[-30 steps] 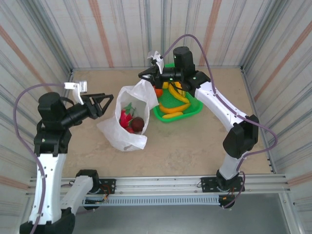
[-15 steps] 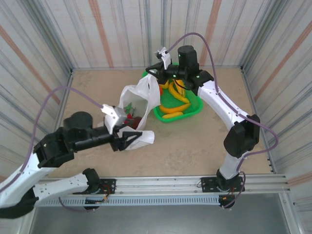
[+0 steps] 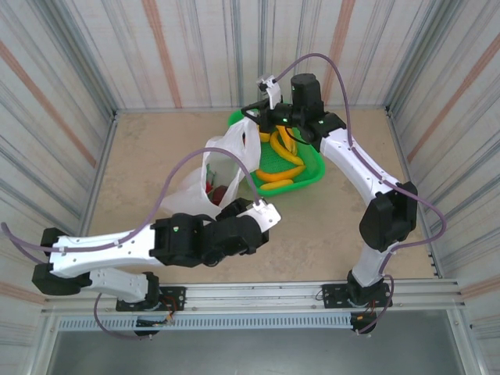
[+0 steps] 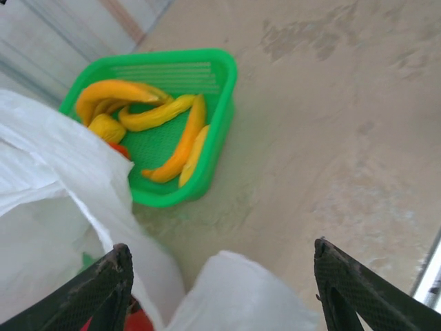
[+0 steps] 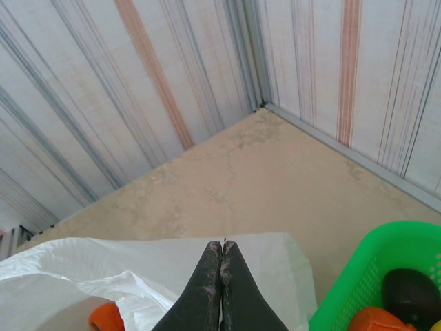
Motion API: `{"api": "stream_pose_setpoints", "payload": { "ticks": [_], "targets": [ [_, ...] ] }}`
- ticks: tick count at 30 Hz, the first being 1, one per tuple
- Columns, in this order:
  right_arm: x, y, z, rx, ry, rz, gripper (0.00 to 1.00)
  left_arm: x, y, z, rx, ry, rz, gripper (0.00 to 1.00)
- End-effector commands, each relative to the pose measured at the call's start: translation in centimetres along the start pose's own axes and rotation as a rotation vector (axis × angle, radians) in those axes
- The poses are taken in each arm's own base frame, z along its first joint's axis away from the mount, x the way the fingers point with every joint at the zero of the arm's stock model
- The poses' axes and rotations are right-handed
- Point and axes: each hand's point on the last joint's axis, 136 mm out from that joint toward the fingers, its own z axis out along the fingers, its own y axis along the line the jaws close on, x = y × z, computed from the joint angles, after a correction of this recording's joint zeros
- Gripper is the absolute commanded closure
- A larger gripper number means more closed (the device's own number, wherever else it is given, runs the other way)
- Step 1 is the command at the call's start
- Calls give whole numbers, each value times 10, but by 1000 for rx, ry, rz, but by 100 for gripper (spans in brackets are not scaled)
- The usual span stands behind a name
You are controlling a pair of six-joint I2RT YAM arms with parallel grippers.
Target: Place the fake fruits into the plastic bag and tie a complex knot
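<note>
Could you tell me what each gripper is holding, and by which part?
The right gripper is shut on the thin white translucent plastic bag at its raised handle; the left gripper is open, holding nothing.

Beige table (image 3: 328, 226): plastic bag (image 3: 187, 199) & green basket (image 3: 312, 168) on it, adjacent.

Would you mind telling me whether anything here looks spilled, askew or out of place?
Nothing stands out: the plastic bag stands open with red fruit inside, the bananas lie in the green basket, nothing spilled.
</note>
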Motion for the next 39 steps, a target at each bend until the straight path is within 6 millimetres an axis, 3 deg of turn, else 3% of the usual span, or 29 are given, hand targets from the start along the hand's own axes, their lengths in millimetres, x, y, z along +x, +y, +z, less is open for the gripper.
{"api": "stream_pose_setpoints", "payload": {
  "ticks": [1, 10, 16, 20, 25, 28, 34, 39],
  "targets": [
    [-4, 2, -5, -21, -15, 15, 100, -7, 22, -6, -144, -4, -11, 29],
    [-3, -4, -1, -9, -15, 28, 100, 4, -8, 14, -84, 59, -24, 28],
    [-1, -3, -1, -23, -12, 35, 100, 23, -33, 37, -46, 121, 1, 27],
    [-1, -3, -1, -27, -11, 42, 100, 33, -29, 49, -132, 153, 44, 28],
    [-2, 0, -3, -30, -11, 49, 100, 31, -10, 48, -267, 150, 34, 33],
    [-3, 1, -6, -25, -13, 47, 100, 26, -1, 44, -308, 130, 33, 47],
    [-9, 1, -12, -5, -16, 54, 100, 6, 21, 23, -345, 71, 55, 97],
    [-27, 5, -22, -4, -49, 85, 100, -22, 50, -14, -280, -77, 17, 100]
  ]
}}
